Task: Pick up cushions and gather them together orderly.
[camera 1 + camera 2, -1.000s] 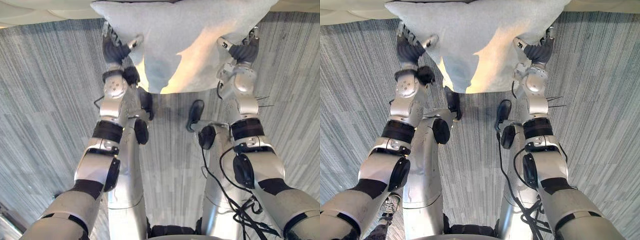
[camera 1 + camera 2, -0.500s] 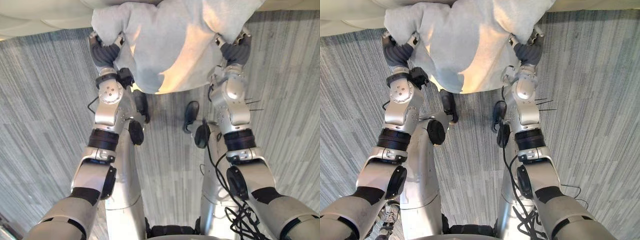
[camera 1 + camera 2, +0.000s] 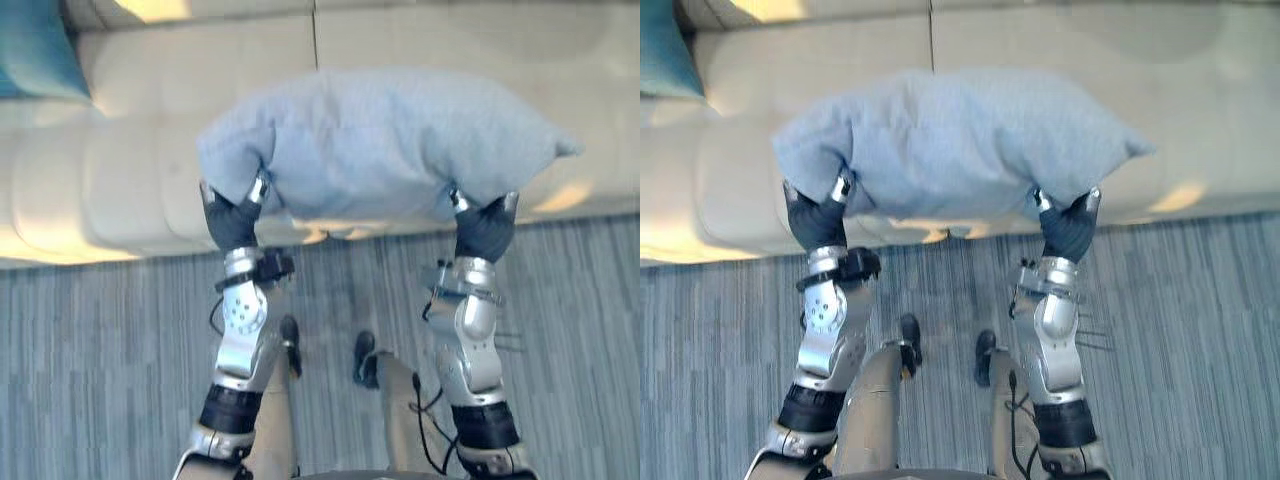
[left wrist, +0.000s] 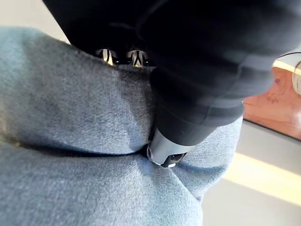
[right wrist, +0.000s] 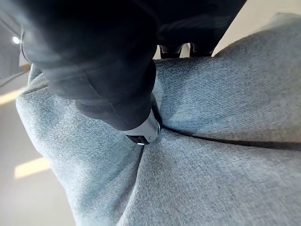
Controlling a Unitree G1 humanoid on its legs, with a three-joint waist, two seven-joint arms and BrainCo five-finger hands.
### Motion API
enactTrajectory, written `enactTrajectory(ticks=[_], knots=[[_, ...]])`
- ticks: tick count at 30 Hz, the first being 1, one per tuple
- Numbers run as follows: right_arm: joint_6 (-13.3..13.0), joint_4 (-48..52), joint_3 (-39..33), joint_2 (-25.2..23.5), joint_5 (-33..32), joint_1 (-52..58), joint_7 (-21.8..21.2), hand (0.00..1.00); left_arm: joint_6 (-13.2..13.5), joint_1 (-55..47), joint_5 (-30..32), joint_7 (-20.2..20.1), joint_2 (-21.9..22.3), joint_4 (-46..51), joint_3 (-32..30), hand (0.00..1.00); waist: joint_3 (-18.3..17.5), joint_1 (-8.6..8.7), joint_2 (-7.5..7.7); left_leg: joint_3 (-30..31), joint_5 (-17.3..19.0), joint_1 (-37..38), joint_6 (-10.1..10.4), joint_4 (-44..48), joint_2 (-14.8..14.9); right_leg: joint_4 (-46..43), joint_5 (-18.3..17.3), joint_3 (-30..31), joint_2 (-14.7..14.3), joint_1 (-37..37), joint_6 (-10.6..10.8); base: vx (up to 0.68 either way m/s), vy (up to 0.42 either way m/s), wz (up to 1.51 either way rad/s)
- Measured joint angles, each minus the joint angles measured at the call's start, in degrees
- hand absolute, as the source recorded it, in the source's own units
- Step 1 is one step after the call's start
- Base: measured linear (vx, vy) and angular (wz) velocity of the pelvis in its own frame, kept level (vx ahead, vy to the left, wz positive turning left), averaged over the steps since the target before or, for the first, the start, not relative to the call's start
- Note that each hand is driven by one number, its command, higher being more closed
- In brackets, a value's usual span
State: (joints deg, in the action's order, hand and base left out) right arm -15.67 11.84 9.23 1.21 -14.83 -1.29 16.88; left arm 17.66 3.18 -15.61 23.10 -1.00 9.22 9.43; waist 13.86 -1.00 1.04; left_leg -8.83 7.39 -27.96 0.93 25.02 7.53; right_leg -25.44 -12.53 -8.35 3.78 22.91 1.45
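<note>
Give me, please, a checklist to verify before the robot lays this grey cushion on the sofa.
1. Left hand grip on the grey cushion: ok, thumb and fingers pinch a fold of fabric.
2. Right hand grip: ok, it pinches the cushion's near edge at the other end.
3. Cushion level: ok, both hands are at about the same height.
4. Cushion off the floor: ok, it is held up before the sofa.
5. Free seat beside the teal cushion: ok, bare there.
6. Seat behind the held cushion: cannot tell, hidden.
</note>
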Motion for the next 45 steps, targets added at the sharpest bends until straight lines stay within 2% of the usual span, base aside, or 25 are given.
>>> enactTrajectory(ticks=[3, 5, 9, 11, 13, 15, 16, 17, 19, 20, 21, 22, 23, 24, 27, 28, 29, 30, 32, 33, 35, 36, 37, 40, 45], knots=[[1.8, -5.8, 0.1, 1.2, 1.5, 1.7, -2.7, 1.0, -0.9, -7.1, 0.0, -2.0, -0.7, -0.1, 0.1, 1.0, -3.3, -0.06, -0.06, -0.9, -1.1, 6.4, -0.2, -6.8, -1.2, 9.0, 3.0, 0.8, -0.4, -7.0, 0.6, 0.25, 0.034, -0.09], [3.0, -7.9, 0.1, 1.9, 1.8, 1.7, -3.7, 1.0, -1.1, -9.7, 0.0, -3.1, -1.1, -0.1, 0.1, 1.0, -3.6, -0.08, -0.07, -1.2, -1.3, 9.6, -0.4, -9.1, -1.6, 12.8, 4.5, 1.3, -0.5, -10.6, 0.9, 0.2, 0.044, -0.18], [3.7, -9.0, 0.1, 1.9, 2.0, 1.6, -5.3, 1.0, -1.2, -13.6, 0.1, -4.7, -1.5, -0.1, -0.7, 1.0, -4.1, -0.37, -0.01, -2.4, -1.2, 13.7, -0.5, -9.7, -1.9, 13.5, 5.5, 3.7, -0.7, -13.6, 1.4, 0.14, 0.026, -0.25], [3.7, -9.1, 0.0, 2.2, 2.1, 1.3, -5.8, 1.0, -1.6, -15.0, 0.1, -5.7, -1.5, -0.2, -0.9, 1.0, -4.2, -0.86, -0.07, -2.4, -0.1, 15.7, -0.5, -9.3, -1.8, 9.3, 5.3, 3.8, -0.6, -13.3, 1.7, 0.11, 0.038, -0.32], [3.7, -9.7, -0.6, 2.9, 3.6, 1.2, -5.9, 1.0, -2.4, -15.7, 0.2, -7.1, -1.6, -0.7, -0.9, 1.0, -4.1, -1.01, -0.09, -1.8, 2.6, 18.9, -0.3, -8.0, -1.4, -4.0, 4.2, 3.7, 0.0, -10.0, 3.3, 0.09, 0.056, -0.1], [3.6, -9.7, -1.3, 2.9, 4.4, 1.1, -5.9, 1.0, -3.2, -15.8, 0.5, -7.9, -1.7, -0.9, -0.9, 1.0, -4.1, -0.54, -0.04, -0.1, 5.7, 21.2, -1.5, -8.4, -1.9, -14.7, 5.1, 3.4, 0.9, -6.6, 3.0, 0.08, 0.02, 0.16], [3.6, -10.3, -1.5, 2.5, 4.8, 0.6, -5.9, 1.0, -3.4, -15.9, 0.5, -8.0, -2.1, -0.8, -1.0, 1.0, -3.9, -0.2, 0.57, 1.0, 7.7, 22.6, -1.9, -8.8, -3.0, -22.2, 7.6, 3.5, 2.0, -3.5, 0.9, 0.1, 0.009, 0.11], [3.6, -11.4, -1.5, 2.4, 5.6, 0.7, -6.1, 1.0, -3.6, -16.3, 0.7, -8.0, -2.9, -1.1, -1.1, 1.0, -4.2, 0.27, 0.07, 1.5, 8.8, 23.6, -2.6, -9.0, -3.1, -24.1, 2.8, 3.2, 2.0, -0.5, -0.9, 0.17, 0.009, 0.09], [3.6, -11.8, -1.8, 2.8, 6.0, 0.6, -7.2, 1.0, -3.6, -15.4, 0.7, -8.0, -3.4, -1.4, -1.2, 1.0, -4.2, 0.42, -0.1, 2.7, 9.6, 24.1, -2.7, -9.2, -2.5, -12.8, 1.7, 3.3, 0.2, 1.6, -0.4, 0.23, -0.045, 0.37], [3.7, -12.7, -2.6, 2.8, 6.0, 0.8, -7.8, 1.0, -3.6, -14.8, 1.3, -8.1, -3.7, -2.4, -1.1, 1.0, -4.3, 1.61, 0.2, 4.8, 9.9, 24.8, -2.3, -10.4, -2.8, 0.1, 4.4, 3.9, -1.0, 2.1, 1.5, 0.28, -0.1, 0.7], [3.8, -12.8, -2.7, 2.8, 6.0, 1.1, -8.0, 1.0, -3.7, -14.8, 1.8, -8.2, -3.8, -2.8, -1.0, 1.0, -4.6, 1.95, 0.75, 5.7, 10.1, 25.4, -1.7, -11.0, -3.3, 5.1, 6.2, 4.1, -1.0, 1.3, 1.7, 0.41, -0.165, 0.95], [3.8, -12.7, -2.9, 3.0, 6.0, 2.4, -8.2, 1.0, -4.0, -15.0, 1.8, -8.3, -3.7, -3.9, -0.6, 1.0, -4.8, 2.62, 1.16, 7.6, 11.3, 26.9, 0.3, -10.8, -4.0, 9.4, 13.3, 5.3, -1.0, 0.2, 0.1, 0.33, -0.113, 0.68], [3.8, -12.8, -3.1, 3.5, 6.0, 3.1, -8.2, 1.0, -4.1, -14.9, 2.0, -8.6, -3.2, -5.2, -0.3, 1.0, -4.9, 3.0, -0.65, 8.8, 11.8, 27.4, 1.4, -10.5, -3.4, 8.8, 13.7, 4.8, -1.4, -0.5, -1.2, 0.45, -0.113, 0.55], [4.1, -12.7, -3.9, 4.1, 6.0, 4.0, -8.4, 1.0, -4.5, -15.8, 2.8, -9.2, -1.7, -6.0, 0.0, 1.0, -5.9, 2.75, -3.16, 10.6, 10.0, 27.6, 3.4, -10.7, -1.9, 6.8, 12.2, 3.3, -2.4, -0.2, -2.2, 0.38, -0.065, 0.21], [5.0, -12.5, -5.6, 4.3, 6.0, 5.0, -8.4, 1.0, -4.6, -14.4, 2.8, -9.6, -1.0, -6.5, 1.5, 1.0, -6.0, 3.15, -3.66, 11.7, 6.2, 24.6, 8.4, -4.7, -1.0, 7.8, 11.2, 1.3, -2.6, -2.0, -3.7, 0.47, -0.132, 0.3], [5.3, -11.2, -6.6, 4.3, 6.0, 6.6, -8.2, 1.0, -4.9, -13.7, 2.8, -10.3, -0.4, -7.0, 2.0, 1.0, -5.9, 3.32, -3.71, 10.4, 4.1, 20.6, 9.0, 4.8, -0.2, 9.8, 10.8, 0.1, -2.6, -5.0, -4.2, 0.29, -0.06, 0.37], [5.5, -9.9, -6.7, 4.4, 6.0, 7.8, -8.1, 1.0, -5.0, -13.6, 2.8, -10.6, 0.0, -7.0, 2.1, 1.0, -5.9, 3.21, -3.62, 9.1, 3.3, 18.3, 8.8, 10.3, 0.8, 10.8, 10.3, -0.1, -2.7, -6.9, -4.5, 0.36, -0.035, 0.43], [5.5, -6.4, -6.7, 4.2, 6.0, 10.0, -8.0, 1.0, -5.0, -13.8, 2.8, -10.7, 0.2, -7.0, 2.3, 1.0, -5.8, 2.93, -3.64, 4.8, 3.9, 14.8, 6.5, 19.8, 3.3, 12.7, 9.1, -0.7, -2.8, -10.9, -4.4, 0.33, 0.009, 0.31], [5.4, -1.3, -6.6, 4.1, 6.0, 11.3, -7.6, 1.0, -5.0, -13.8, 2.8, -10.9, 0.2, -6.2, 2.2, 1.0, -6.0, 1.6, -3.66, -0.9, 6.5, 9.3, 2.5, 24.3, 6.0, 14.2, 8.9, -1.1, -2.4, -13.9, -4.5, 0.29, 0.046, 0.11], [5.3, 0.0, -6.6, 4.2, 6.0, 11.1, -7.5, 1.0, -5.0, -13.7, 2.8, -11.1, 0.2, -5.8, 2.2, 1.0, -6.1, 1.13, -3.7, -2.0, 7.0, 7.9, 1.7, 23.1, 6.3, 14.8, 8.9, -1.1, -2.2, -14.3, -4.5, 0.19, 0.09, -0.13], [4.7, 1.5, -7.0, 4.3, 6.1, 9.2, -7.0, 1.0, -4.9, -13.1, 2.8, -11.8, 0.4, -4.8, 2.3, 1.0, -6.4, 0.08, -4.05, -4.0, 5.8, 5.0, 1.4, 9.5, 5.9, 15.9, 7.8, -1.1, -0.9, -14.7, -2.5, 0.16, 0.139, -0.19], [4.7, 1.5, -7.2, 4.5, 6.4, 8.9, -6.9, 1.0, -4.9, -13.2, 2.8, -11.8, 0.6, -4.7, 2.3, 1.0, -6.7, 0.06, -4.64, -3.9, 1.5, 5.0, 1.5, 3.9, 5.5, 15.9, 7.5, -1.1, -1.2, -14.7, -1.7, 0.16, 0.184, -0.15], [4.7, 0.3, -7.4, 5.0, 6.4, 8.6, -6.9, 1.0, -4.9, -13.1, 2.8, -11.8, 1.0, -4.8, 2.7, 1.0, -8.0, 0.1, -6.3, -1.8, -4.1, 5.7, 2.6, -4.0, 5.5, 16.1, 6.2, -0.4, -2.4, -14.8, 0.3, 0.17, 0.202, 0.04], [5.0, -3.7, -8.8, 1.3, 6.5, 7.5, -6.9, 1.0, -5.0, -11.1, 2.9, -11.7, -2.3, -4.9, 3.2, 1.0, -8.2, 0.11, -3.06, -2.9, -5.8, 7.9, 1.1, -9.4, 2.0, 16.5, 6.4, 2.2, 0.6, -13.9, 0.7, 0.14, 0.197, 0.13], [5.4, -9.9, -7.1, 0.2, 8.0, 0.8, -5.3, 1.0, -4.9, -10.2, 3.0, -10.2, -3.4, -4.9, 1.5, 1.0, -8.5, 0.06, -2.34, -6.6, -8.3, 11.5, 0.3, -16.6, -0.7, 18.9, 7.8, 7.7, 2.4, -13.6, 2.7, 0.03, 0.093, -0.27]])
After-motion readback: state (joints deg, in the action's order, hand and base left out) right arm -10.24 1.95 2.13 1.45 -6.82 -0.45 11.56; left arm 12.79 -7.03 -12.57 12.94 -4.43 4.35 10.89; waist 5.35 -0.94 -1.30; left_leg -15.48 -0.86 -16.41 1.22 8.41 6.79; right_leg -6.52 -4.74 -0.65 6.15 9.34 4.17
